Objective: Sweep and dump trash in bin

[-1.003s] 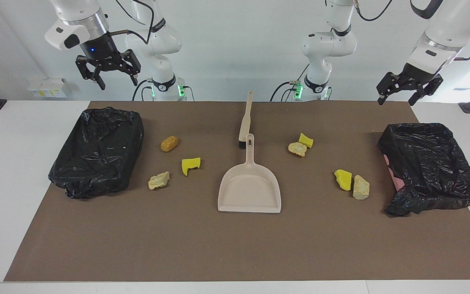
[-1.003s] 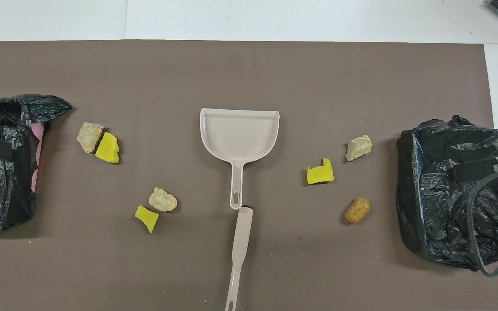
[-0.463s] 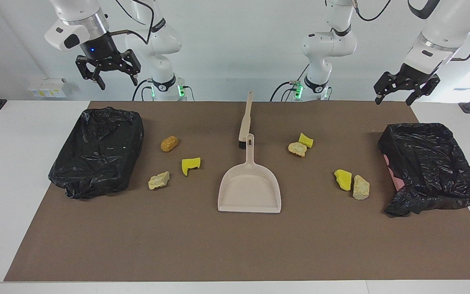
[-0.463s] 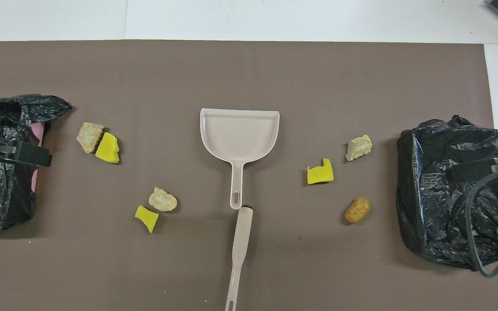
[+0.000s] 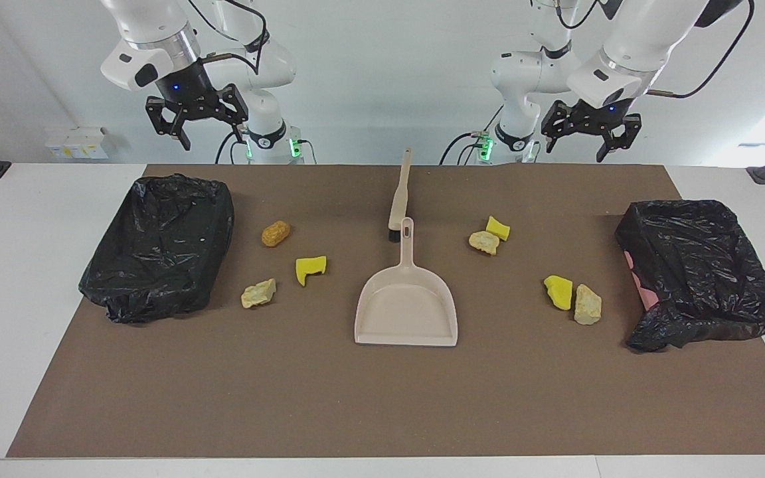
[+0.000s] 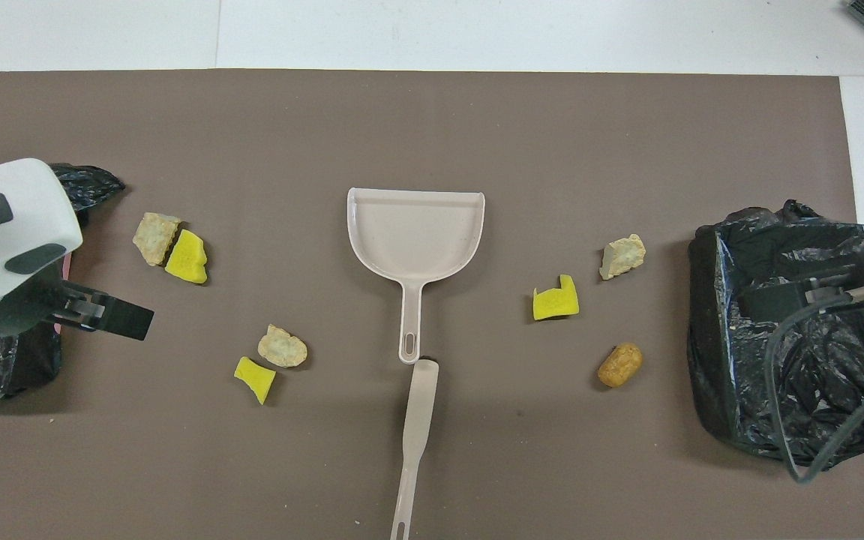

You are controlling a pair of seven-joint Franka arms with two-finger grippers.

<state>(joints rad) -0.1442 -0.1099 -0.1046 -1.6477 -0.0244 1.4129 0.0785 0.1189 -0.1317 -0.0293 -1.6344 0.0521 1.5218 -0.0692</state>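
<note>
Seven scraps of trash lie on the brown mat (image 5: 382,398) below me, and I touch none of them. My left gripper (image 5: 590,136) hangs high in the air, fingers spread wide and holding nothing. Beneath and toward the middle of the table from it sit a yellow sponge chunk (image 5: 498,228) and a pale lump (image 5: 484,242), touching each other. Farther from me lies another pair side by side, a yellow chunk (image 5: 559,292) and a beige rock-like lump (image 5: 587,304), near the black-bagged bin (image 5: 701,272) at my left arm's end of the table.

My right gripper (image 5: 198,123) also hangs raised, fingers apart and empty, above the edge of the other black-bagged bin (image 5: 160,245) at my right arm's end. Well below it, on the mat just beside that bin, rests the brown peanut-shaped lump (image 5: 275,233). A notched yellow sponge (image 5: 310,269) and a pale rock lump (image 5: 258,293) lie farther from me than the peanut lump, apart from each other.

In the middle of the mat the beige dustpan (image 5: 406,309) lies flat, its handle pointing toward me. The brush (image 5: 398,199) lies in line with it, its dark head just beside the dustpan's handle tip. Both grippers are well apart from these tools.
</note>
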